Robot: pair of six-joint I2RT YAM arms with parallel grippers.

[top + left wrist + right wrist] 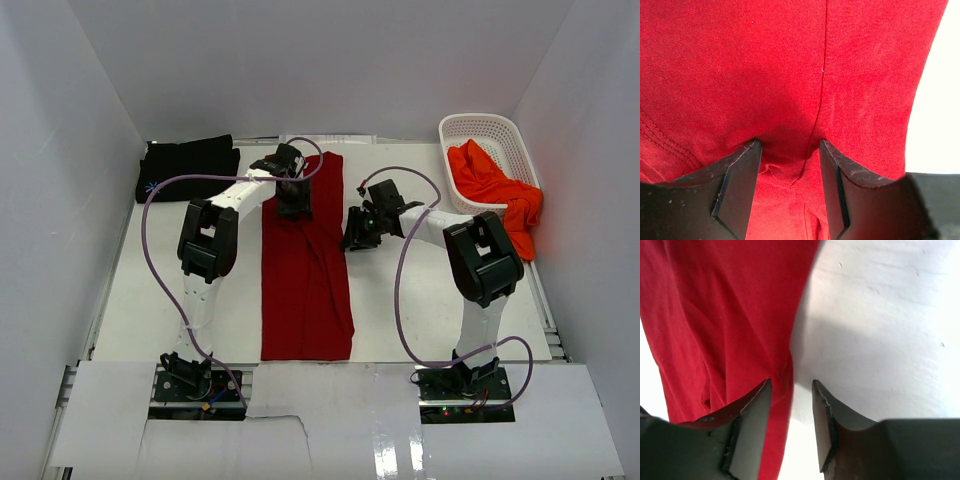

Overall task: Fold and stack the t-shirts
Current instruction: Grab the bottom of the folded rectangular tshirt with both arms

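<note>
The dark red t-shirt (305,280) lies flat in the middle of the worktop (440,310), folded into one long narrow strip that runs from the far side toward the arms' bases. The left hand (789,145) is down on the far end of that strip. Its fingers stand apart with their tips pressed into the cloth, and a small pucker of red fabric sits between them, not clamped. The right hand (791,385) is at the strip's right edge, a little nearer the bases. Its fingers are parted, one over the red cloth and the other over bare worktop, and the shirt's edge runs between them. The black t-shirt (188,168) lies folded at the far left corner. At the far right, the orange-red t-shirt (492,188) spills crumpled out of a white slotted basket (480,125).
</note>
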